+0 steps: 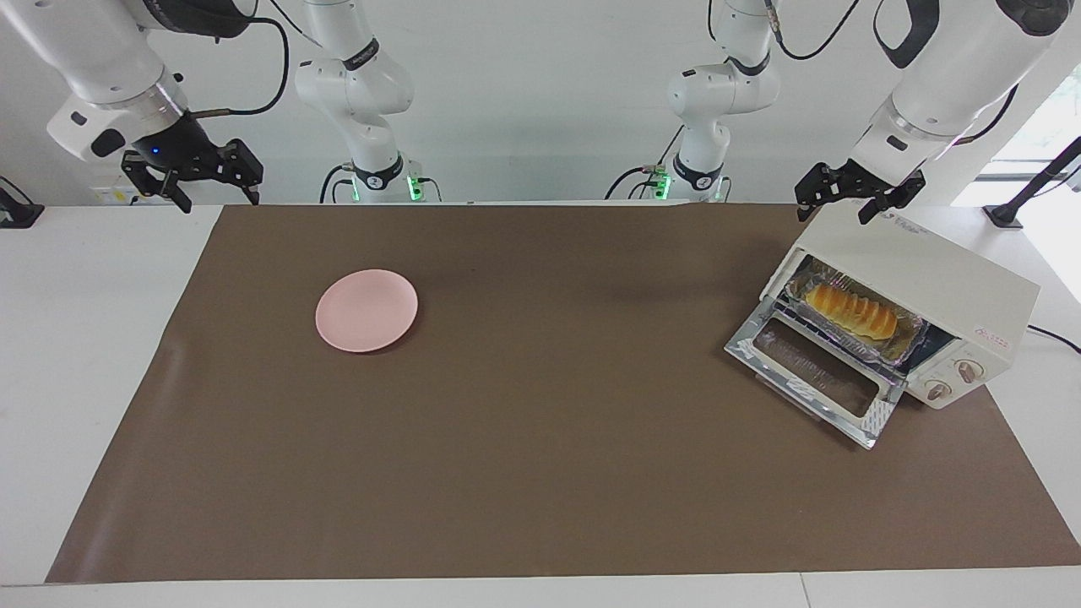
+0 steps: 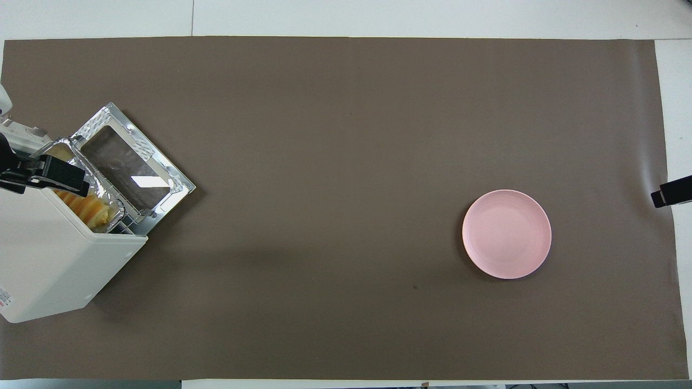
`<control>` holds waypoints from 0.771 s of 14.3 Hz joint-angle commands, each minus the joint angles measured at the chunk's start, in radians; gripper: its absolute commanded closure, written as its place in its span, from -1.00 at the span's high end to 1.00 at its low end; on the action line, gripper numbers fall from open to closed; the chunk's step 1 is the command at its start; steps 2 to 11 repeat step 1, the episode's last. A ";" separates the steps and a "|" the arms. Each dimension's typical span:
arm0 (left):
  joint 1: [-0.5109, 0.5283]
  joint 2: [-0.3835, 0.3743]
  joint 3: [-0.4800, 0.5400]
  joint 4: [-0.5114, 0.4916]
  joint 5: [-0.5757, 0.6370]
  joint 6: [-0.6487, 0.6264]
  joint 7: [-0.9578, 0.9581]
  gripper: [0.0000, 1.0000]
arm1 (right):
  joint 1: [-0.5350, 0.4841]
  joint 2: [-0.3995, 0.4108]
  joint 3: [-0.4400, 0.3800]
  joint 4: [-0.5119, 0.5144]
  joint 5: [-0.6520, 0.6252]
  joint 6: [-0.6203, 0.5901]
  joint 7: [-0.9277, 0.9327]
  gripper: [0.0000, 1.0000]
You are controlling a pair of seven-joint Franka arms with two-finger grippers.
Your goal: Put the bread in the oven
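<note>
The golden ridged bread (image 1: pixel 849 310) lies in a crinkled foil tray (image 1: pixel 908 339) on the rack inside the cream-white oven (image 1: pixel 920 270), at the left arm's end of the table. The oven's glass door (image 1: pixel 815 371) hangs open and flat. In the overhead view the bread (image 2: pixel 86 208) shows partly under the oven's (image 2: pixel 48 259) top edge. My left gripper (image 1: pixel 836 211) is open and empty, up in the air over the oven's top; it also shows in the overhead view (image 2: pixel 43 174). My right gripper (image 1: pixel 218 196) is open and empty, raised over the table's edge at the right arm's end.
An empty pink plate (image 1: pixel 366 310) sits on the brown mat (image 1: pixel 540 473) toward the right arm's end; it also shows in the overhead view (image 2: pixel 506 233). A black cable (image 1: pixel 1056 338) runs from the oven over the white table.
</note>
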 commanded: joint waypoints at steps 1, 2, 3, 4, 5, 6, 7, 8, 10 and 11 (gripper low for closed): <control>-0.007 -0.021 -0.004 -0.020 0.009 0.000 -0.009 1.00 | -0.007 -0.015 0.008 -0.012 -0.002 -0.008 0.012 1.00; -0.007 -0.021 -0.004 -0.020 0.009 0.000 -0.009 1.00 | -0.007 -0.015 0.008 -0.012 -0.002 -0.008 0.012 1.00; -0.007 -0.021 -0.004 -0.020 0.009 0.000 -0.009 1.00 | -0.007 -0.015 0.008 -0.012 -0.002 -0.008 0.012 1.00; -0.007 -0.021 -0.004 -0.020 0.009 0.000 -0.009 1.00 | -0.007 -0.015 0.008 -0.012 -0.002 -0.008 0.012 1.00; -0.007 -0.021 -0.004 -0.020 0.009 0.000 -0.009 1.00 | -0.007 -0.015 0.008 -0.012 -0.002 -0.008 0.012 1.00; -0.007 -0.021 -0.004 -0.020 0.009 0.000 -0.009 1.00 | -0.007 -0.015 0.008 -0.012 -0.002 -0.008 0.012 1.00; -0.007 -0.021 -0.004 -0.020 0.009 0.000 -0.009 1.00 | -0.007 -0.015 0.008 -0.012 -0.002 -0.008 0.012 1.00; -0.007 -0.021 -0.004 -0.020 0.009 0.000 -0.009 1.00 | -0.007 -0.015 0.008 -0.012 -0.002 -0.008 0.012 1.00; -0.007 -0.021 -0.004 -0.020 0.009 0.000 -0.009 1.00 | -0.007 -0.015 0.008 -0.012 -0.002 -0.008 0.012 1.00; -0.007 -0.021 -0.004 -0.020 0.009 0.000 -0.009 1.00 | -0.007 -0.015 0.008 -0.012 -0.002 -0.008 0.012 1.00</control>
